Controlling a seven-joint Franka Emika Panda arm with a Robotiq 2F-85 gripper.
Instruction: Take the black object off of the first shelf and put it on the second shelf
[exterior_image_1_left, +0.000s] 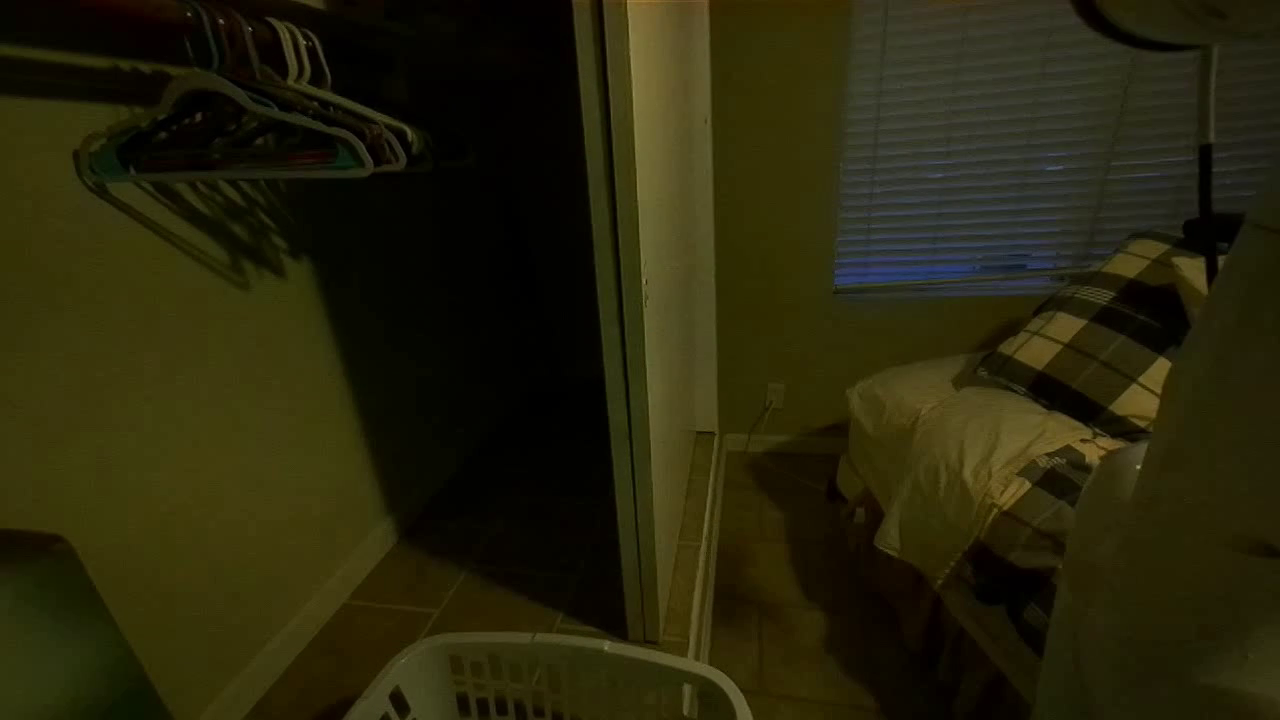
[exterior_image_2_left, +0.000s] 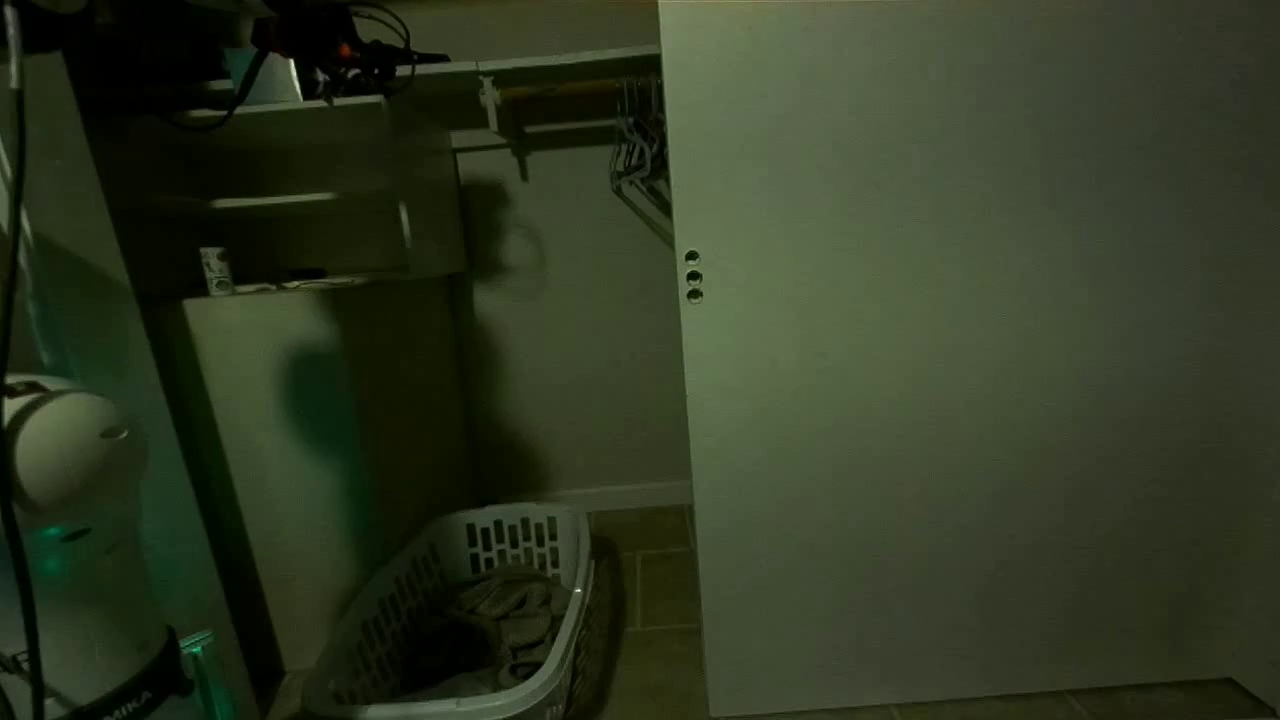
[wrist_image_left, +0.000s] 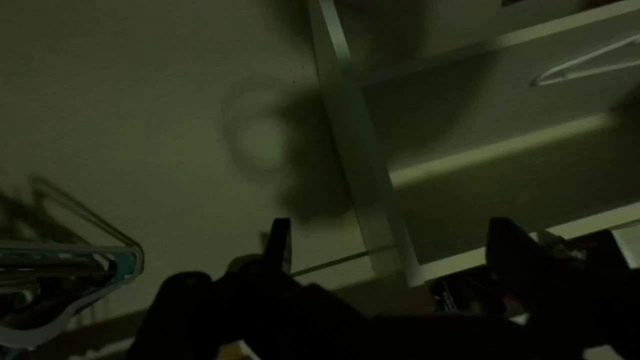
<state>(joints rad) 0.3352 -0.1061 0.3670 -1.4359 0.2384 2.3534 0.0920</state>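
The hand (wrist_image_left: 390, 227) is wide: in the wrist view its two dark fingers (wrist_image_left: 280, 245) stand far from each other, and in the gap one sees the wall and the side panel (wrist_image_left: 357, 150) of the shelf unit. In an exterior view the hand is high, near the top board (exterior_image_2_left: 350, 101); whether it is over this board or in front of it, I cannot tell. The black object (exterior_image_2_left: 306, 273), as I understand it the small, low, dark thing, lies on the worktop (exterior_image_2_left: 395, 276), which is here the lowest visible board, near the middle of its length and a little behind the front edge. The hand is well apart from it. A pale can (exterior_image_2_left: 216, 271) with marks stands upright near the left front corner of the worktop, apart from the black object. Along the front edge lie pale thin things (exterior_image_2_left: 330, 283), too small to name. The middle board (exterior_image_2_left: 275, 201) runs above the worktop. In both exterior views a white basket (exterior_image_2_left: 520, 513) and hangers (exterior_image_1_left: 250, 175) are visible; crumpled cloth (exterior_image_2_left: 515, 610) lies in the basket. A wide door panel (exterior_image_2_left: 980, 360) is beside it. In an exterior view there is also a bed (exterior_image_1_left: 920, 430) with a plaid pillow (exterior_image_1_left: 1095, 335), near window blinds (exterior_image_1_left: 970, 170).
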